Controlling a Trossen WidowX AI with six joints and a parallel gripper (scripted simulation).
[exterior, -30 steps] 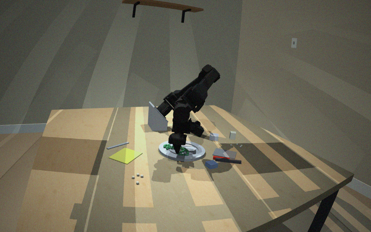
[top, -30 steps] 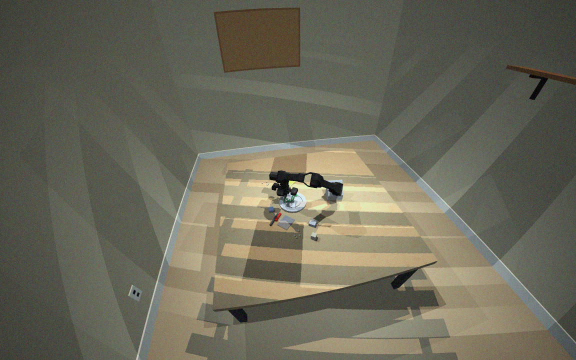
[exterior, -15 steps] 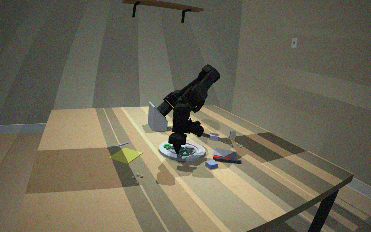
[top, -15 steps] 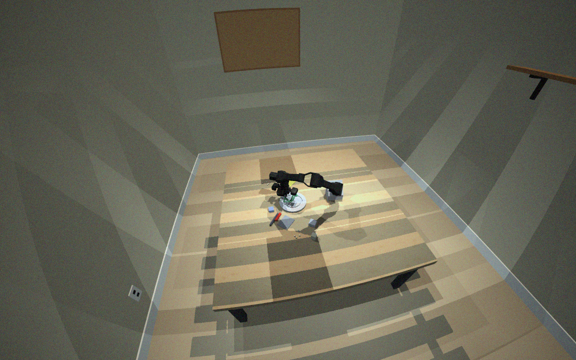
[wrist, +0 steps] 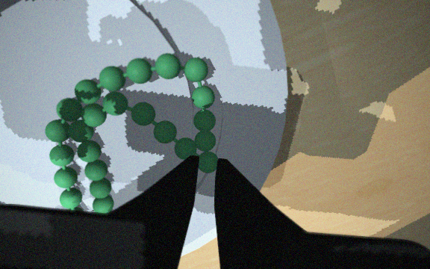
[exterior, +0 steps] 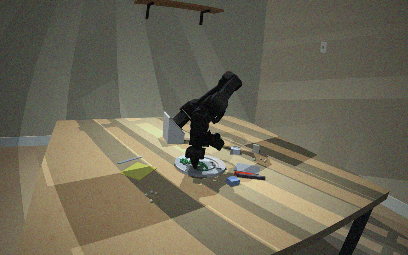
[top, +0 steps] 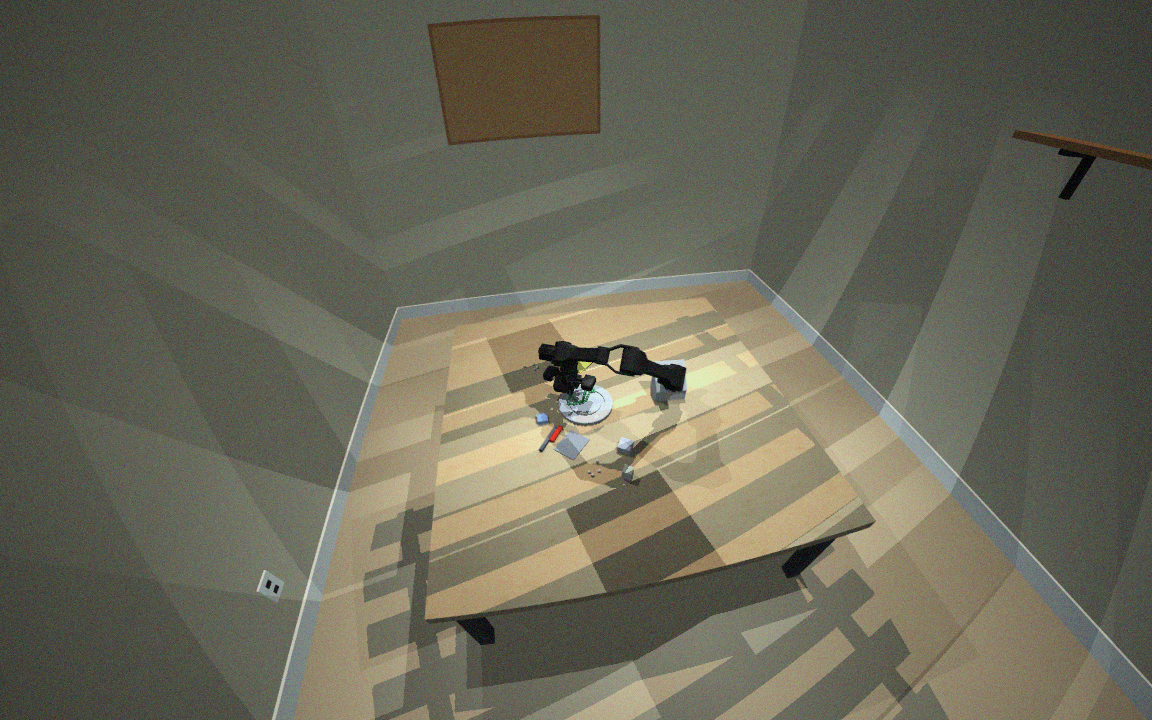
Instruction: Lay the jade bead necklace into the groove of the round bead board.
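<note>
Top view: one jade bead necklace (top: 573,401) (exterior: 185,161) (wrist: 139,70), small and green, at mid-frame over one round bead board (top: 602,406) (exterior: 221,166) (wrist: 248,90); bead count unreadable here. One arm (top: 631,360) (exterior: 217,104), black, reaches in from the right. Exterior view: necklace bunched at left and centre of the pale board, below mid-frame; one end effector (top: 576,392) (exterior: 195,168) (wrist: 207,166) points down among the beads. On the surface (top: 490,573) (exterior: 129,231): one yellow square (exterior: 138,171), left of centre; four loose pale beads below it, four more at right; one blue block (exterior: 232,181), two pale blocks farther back. Wrist view: smooth round green beads, some shaded, about two dozen showing, strung in a bent, doubled loop, not following the groove's circle. End effector closed on the necklace, one bead between its tips, lower centre; strands run out of sight, lower left.
</note>
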